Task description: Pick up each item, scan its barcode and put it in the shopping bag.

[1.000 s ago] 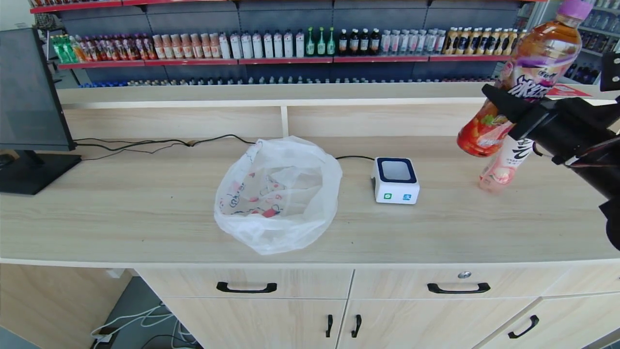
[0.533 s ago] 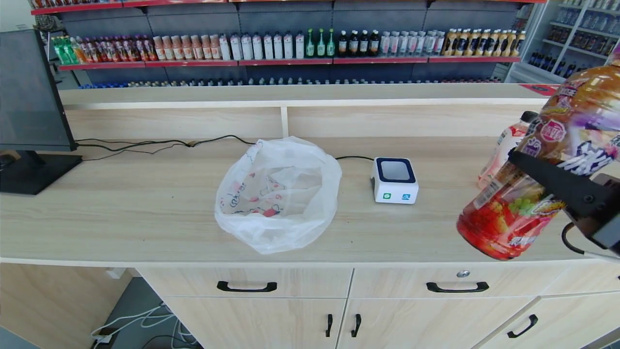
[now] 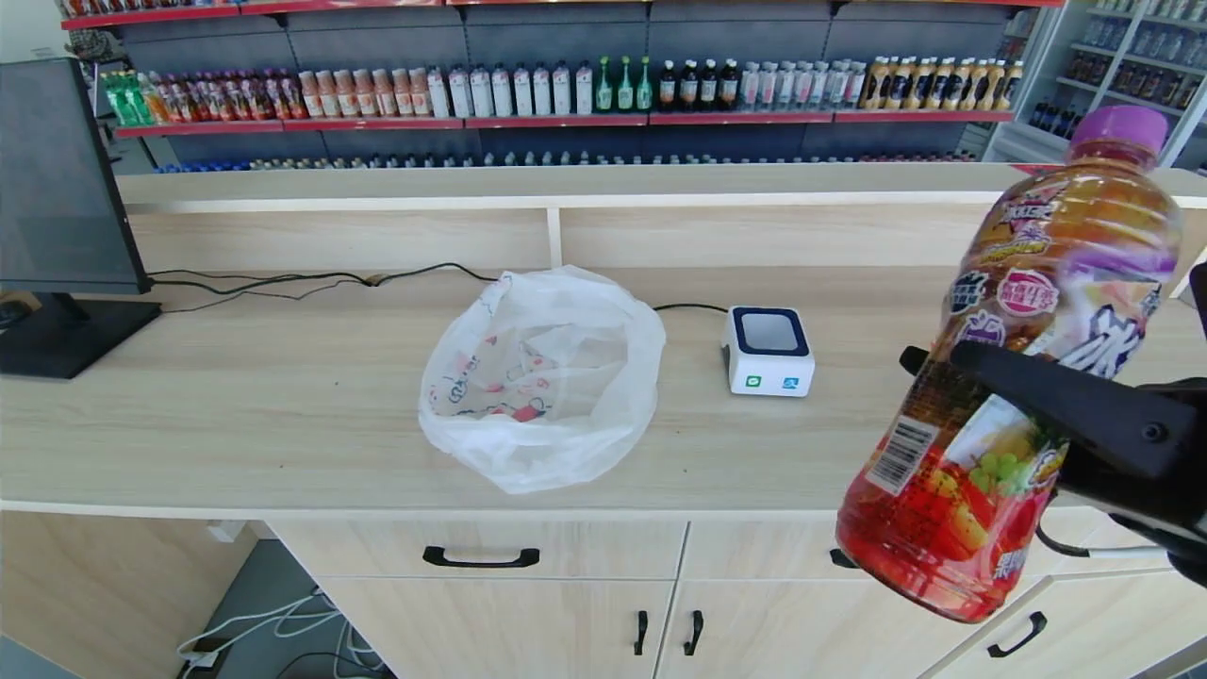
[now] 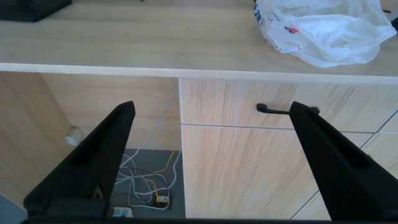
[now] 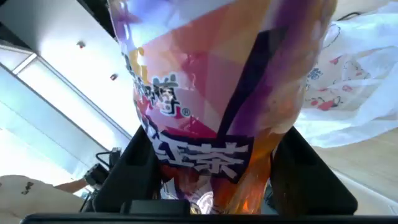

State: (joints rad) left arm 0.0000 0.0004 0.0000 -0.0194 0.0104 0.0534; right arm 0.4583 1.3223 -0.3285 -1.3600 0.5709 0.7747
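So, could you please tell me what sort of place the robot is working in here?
Most likely a shop's checkout: shelves of bottled drinks stand behind, a barcode scanner and an open shopping bag sit on the counter, and the right end effector holds a drink bottle.

One high overview, two wrist views, all meeting at the shopping bag (image 3: 542, 377)
The head view looks from above, forward and down, across the whole counter (image 3: 283, 415) to the far shelves (image 3: 566, 94), standing well back. The left wrist view sits low, just before the counter's near edge, facing the drawer fronts between the spread fingers of the left gripper (image 4: 212, 107); it shares the drawer handle (image 4: 280, 111) and the near side of the shopping bag with the head view. The right wrist view looks from the right, very close against the bottle (image 5: 217, 93), past it toward the same shopping bag
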